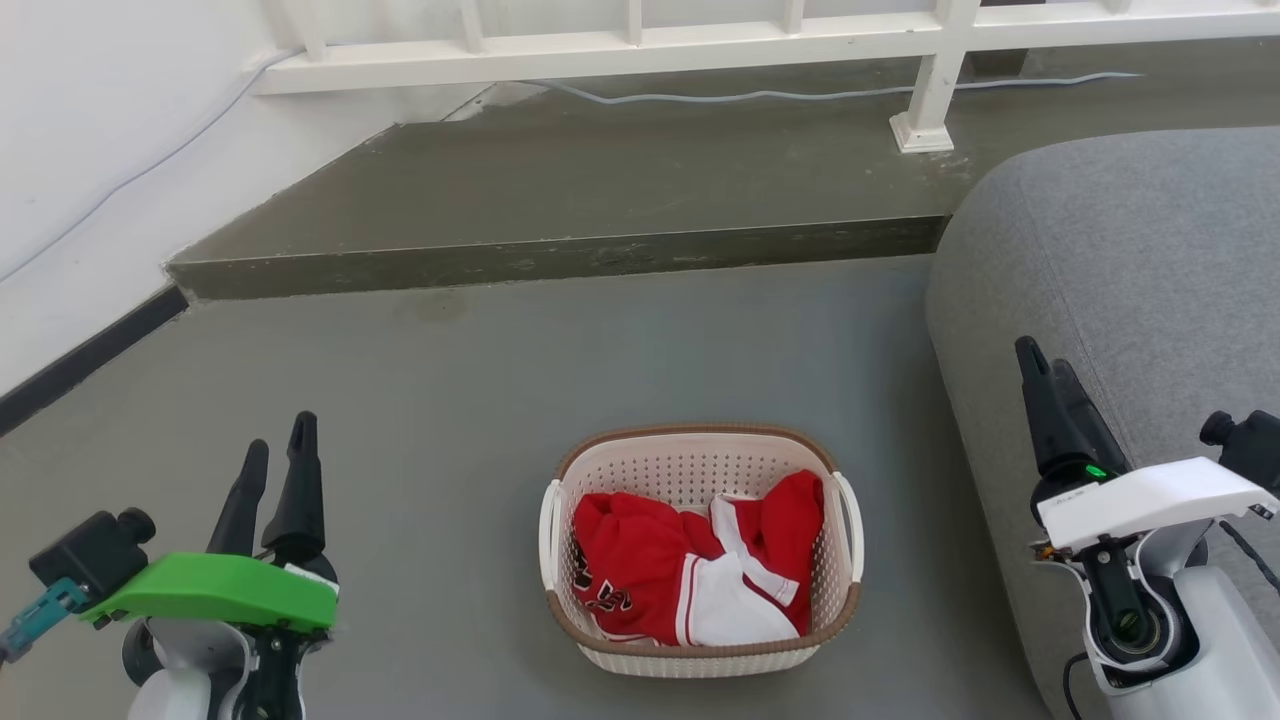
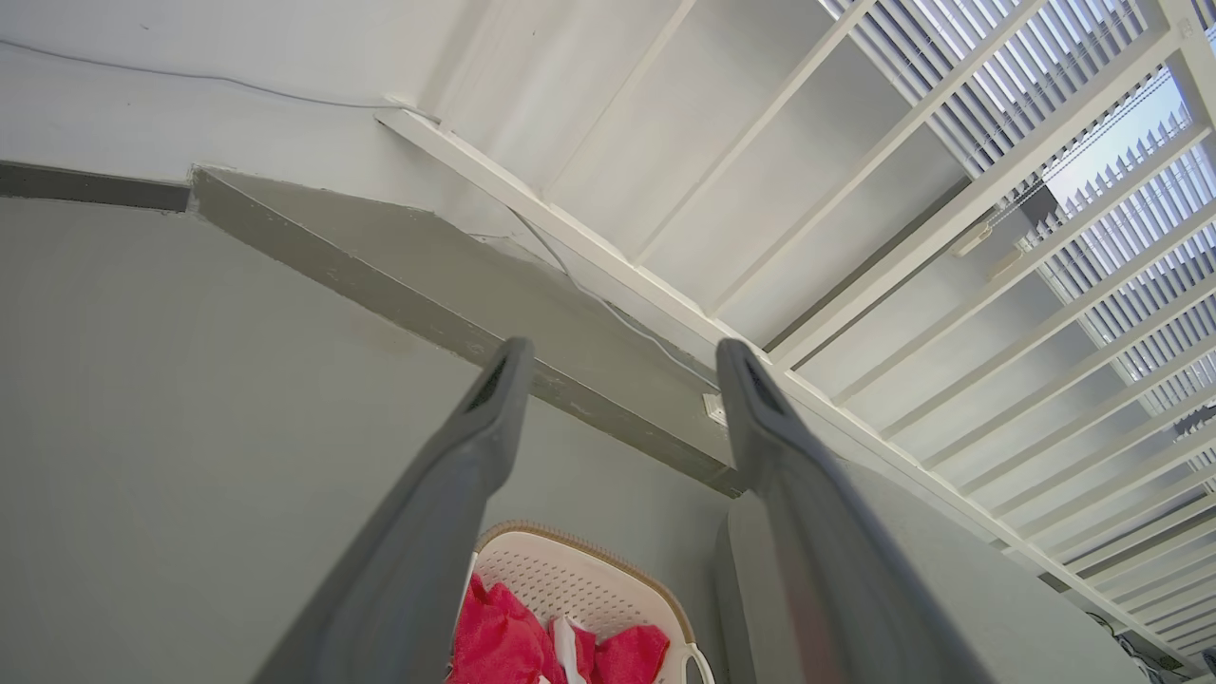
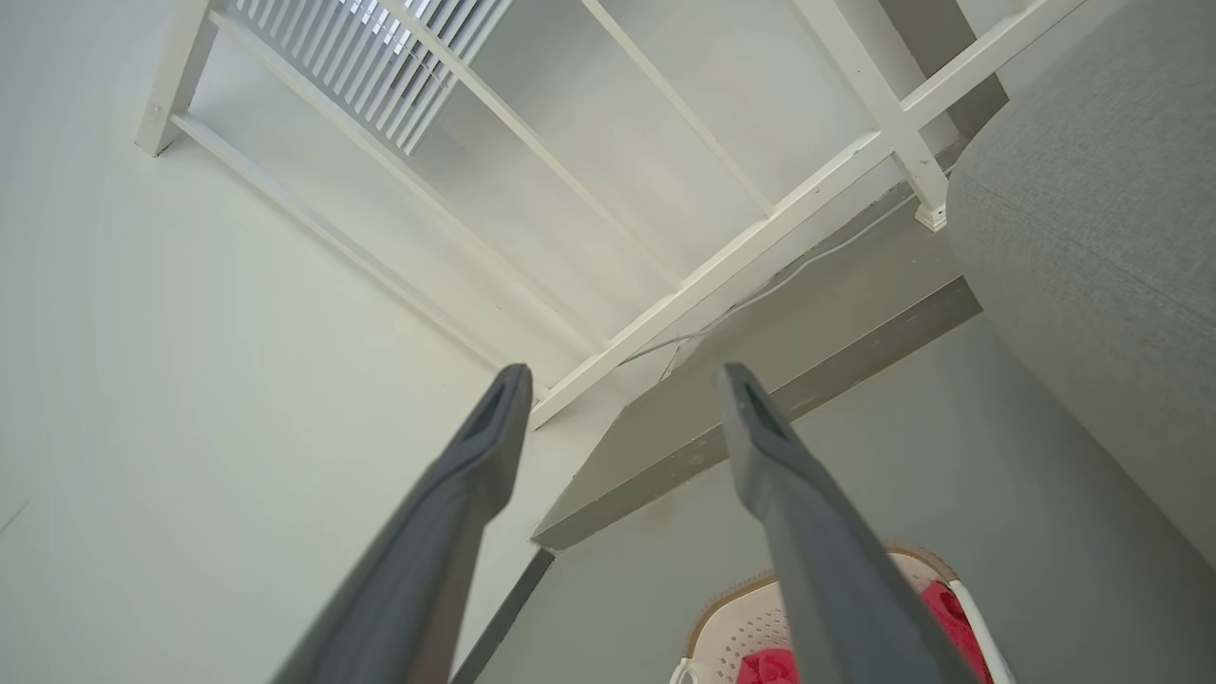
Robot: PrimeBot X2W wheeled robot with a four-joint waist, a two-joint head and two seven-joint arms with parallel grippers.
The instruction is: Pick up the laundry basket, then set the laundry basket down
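Cream laundry basket with red-and-white garment on grey floor, near centre; left hand, right hand flanking, well apart, both released.

One laundry basket (two pincers)

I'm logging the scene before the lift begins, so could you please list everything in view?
laundry basket: one, cream with a brown rim, on the floor ahead, between the hands.
clothes: one heap, red and white, inside the laundry basket.
sofa: one, grey, right of the laundry basket.
step: one, dark grey, beyond the laundry basket.
railing: one, white, along the back of the step.
cable: one, pale, on the step under the railing.
wall: one, white, at the left.
floor: grey, under everything.
left hand: one, dark fingers, green cover, lower left, open and empty.
right hand: one, dark fingers, white cover, lower right, open and empty.
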